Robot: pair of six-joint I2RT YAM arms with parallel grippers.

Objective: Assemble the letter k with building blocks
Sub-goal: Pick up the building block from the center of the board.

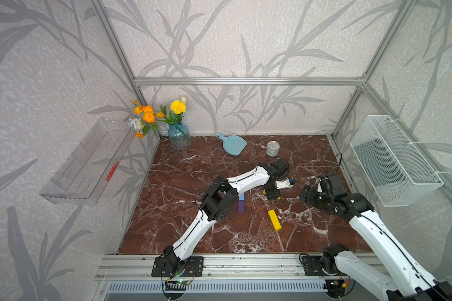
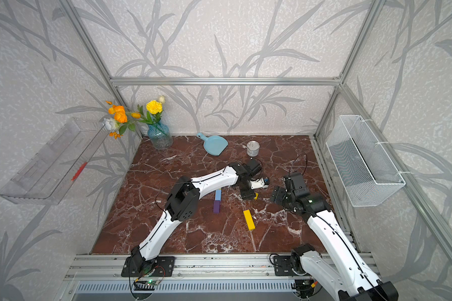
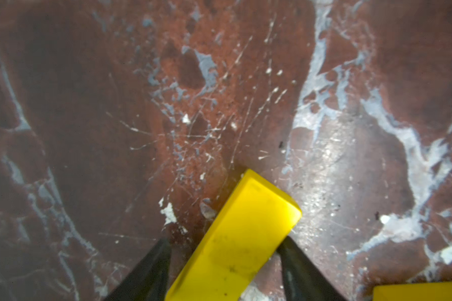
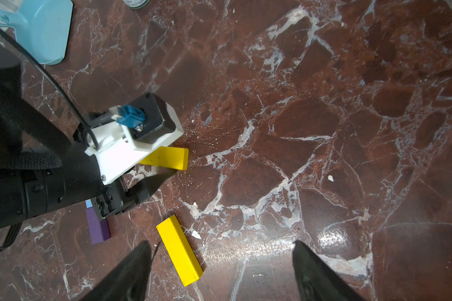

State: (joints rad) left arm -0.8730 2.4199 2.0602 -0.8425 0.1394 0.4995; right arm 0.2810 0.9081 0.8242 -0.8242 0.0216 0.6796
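My left gripper (image 3: 224, 241) straddles yellow bar (image 3: 259, 208), long axis skewed diag. across my jaws; can't tell if clamped. R gripper (image 4: 221, 243) spread wide, empty, nearby.

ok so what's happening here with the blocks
The left gripper straddles one yellow bar on the marble table, jaws either side; a firm grip isn't clear. The right gripper hovers open and empty. The light blue block and purple block lie end to end as the stroke; the other yellow bar lies loose nearby.
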